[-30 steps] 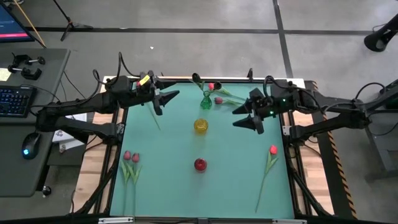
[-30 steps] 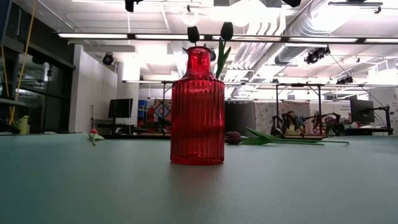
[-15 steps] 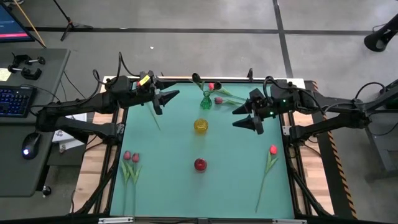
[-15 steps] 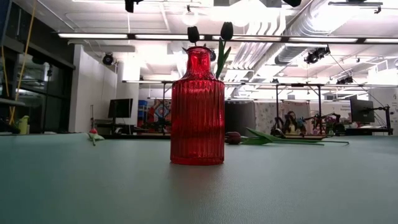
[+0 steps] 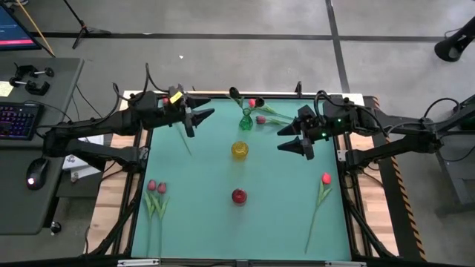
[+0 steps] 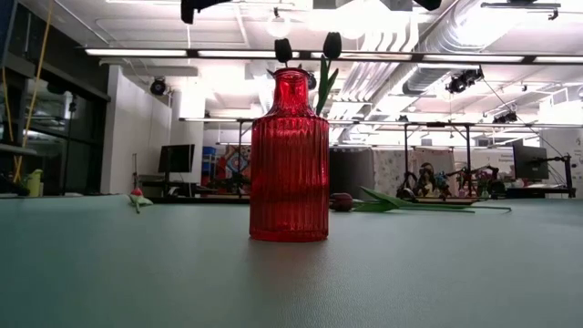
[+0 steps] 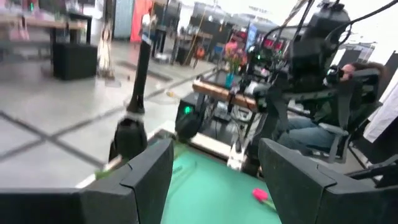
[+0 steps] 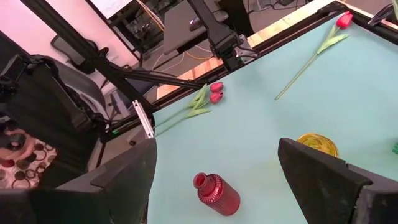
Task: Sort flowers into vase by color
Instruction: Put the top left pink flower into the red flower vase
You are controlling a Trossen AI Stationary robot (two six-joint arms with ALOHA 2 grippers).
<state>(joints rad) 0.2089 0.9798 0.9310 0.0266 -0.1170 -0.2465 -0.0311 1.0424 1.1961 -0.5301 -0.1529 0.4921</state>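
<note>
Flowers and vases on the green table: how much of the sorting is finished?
Started, mostly undone. Done: the small green glass vase already holds a couple of dark-headed tulips. In hand: nothing that I can see; the left gripper and right gripper hover open. Left: the yellow vase and red ribbed vase look empty, while two pink tulips, a red tulip and a maroon one lie loose.

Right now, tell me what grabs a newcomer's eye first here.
Three small vases line up down the middle of the green table: green vase at the far end, yellow vase, then red vase. Both arms hover over the far end, left gripper and right gripper open and empty.
</note>
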